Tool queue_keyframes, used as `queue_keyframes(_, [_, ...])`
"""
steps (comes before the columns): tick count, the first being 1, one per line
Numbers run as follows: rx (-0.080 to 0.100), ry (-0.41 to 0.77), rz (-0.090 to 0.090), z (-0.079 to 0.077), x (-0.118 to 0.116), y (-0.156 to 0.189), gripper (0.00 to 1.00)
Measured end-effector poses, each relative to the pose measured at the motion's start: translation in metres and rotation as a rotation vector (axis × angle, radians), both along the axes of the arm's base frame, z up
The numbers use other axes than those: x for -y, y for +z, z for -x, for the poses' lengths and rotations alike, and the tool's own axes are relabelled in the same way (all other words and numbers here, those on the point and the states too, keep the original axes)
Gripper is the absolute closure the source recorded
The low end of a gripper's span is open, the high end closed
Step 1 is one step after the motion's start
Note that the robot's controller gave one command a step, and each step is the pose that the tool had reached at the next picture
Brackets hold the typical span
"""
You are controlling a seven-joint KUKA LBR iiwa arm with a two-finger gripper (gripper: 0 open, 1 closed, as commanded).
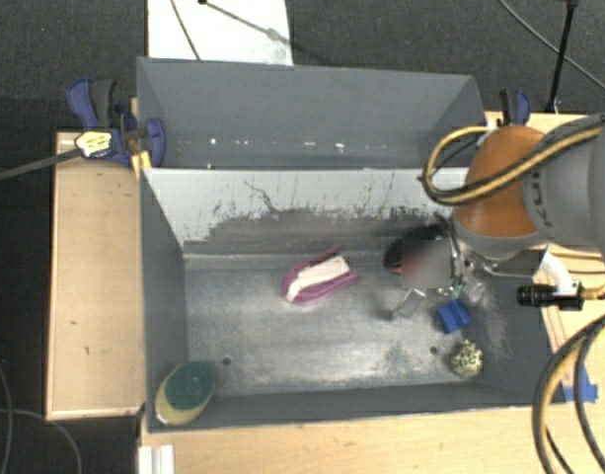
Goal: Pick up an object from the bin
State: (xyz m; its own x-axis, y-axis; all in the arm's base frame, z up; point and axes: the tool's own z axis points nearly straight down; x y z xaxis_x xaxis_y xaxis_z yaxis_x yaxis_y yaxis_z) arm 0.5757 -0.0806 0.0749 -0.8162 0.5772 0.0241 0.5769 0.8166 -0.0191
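My gripper hangs low over the right half of the bin floor, under the orange wrist cover. Nothing shows in its grasp. A small blue block lies just right of it on the floor. A little speckled, lumpy ball sits further toward the front right corner. To the left of the gripper, with bare floor between them, a purple and white oblong thing lies in the middle of the bin.
A round green and yellow sponge rests in the front left corner. The arm and its cables come in over the bin's right wall. Bare floor stretches across the left and front middle.
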Motion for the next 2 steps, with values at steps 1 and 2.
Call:
queue_keyframes(1, [0.027, 0.005, 0.000, -0.006, -0.002, 0.001, 1.00])
queue_keyframes(2, [0.035, -0.075, 0.002, -0.018, 0.057, 0.031, 1.00])
